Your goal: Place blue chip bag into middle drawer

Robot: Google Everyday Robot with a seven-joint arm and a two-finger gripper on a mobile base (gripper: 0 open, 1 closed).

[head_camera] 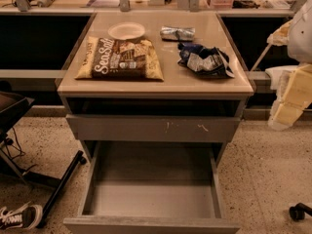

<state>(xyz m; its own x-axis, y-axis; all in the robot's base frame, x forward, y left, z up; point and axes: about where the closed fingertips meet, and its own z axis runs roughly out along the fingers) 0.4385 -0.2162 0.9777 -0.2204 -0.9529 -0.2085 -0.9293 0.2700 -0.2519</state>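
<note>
One bag to move: the blue chip bag (pixel 204 61), crumpled, lying on the right side of the tabletop (pixel 170 84)
Neighbours: a small silver packet (pixel 177 33) just behind it, apart; a large brown bag (pixel 119 58) to its left, well apart; a white plate (pixel 126 30) behind the brown bag
Weight: judged very light
Stiffness: judged soft foil that folds under pressure, with no rigid edge
Surface: judged slick; a shallow pinch may slip off
Where to hold: judged best from above, across a raised crease near the middle, taking both layers
Drawer: the middle drawer (pixel 151 199) stands pulled open low at the front; the scratched drawer front (pixel 153 128) above it is shut or nearly so
Gripper: the gripper (pixel 286 106) hangs at the right edge of view, beside the cabinet and above tabletop height
Gripper state: wide open; it does not hold the bag
Bag relative to gripper: well apart, higher and to the left in the view, with the tabletop corner between them
</note>
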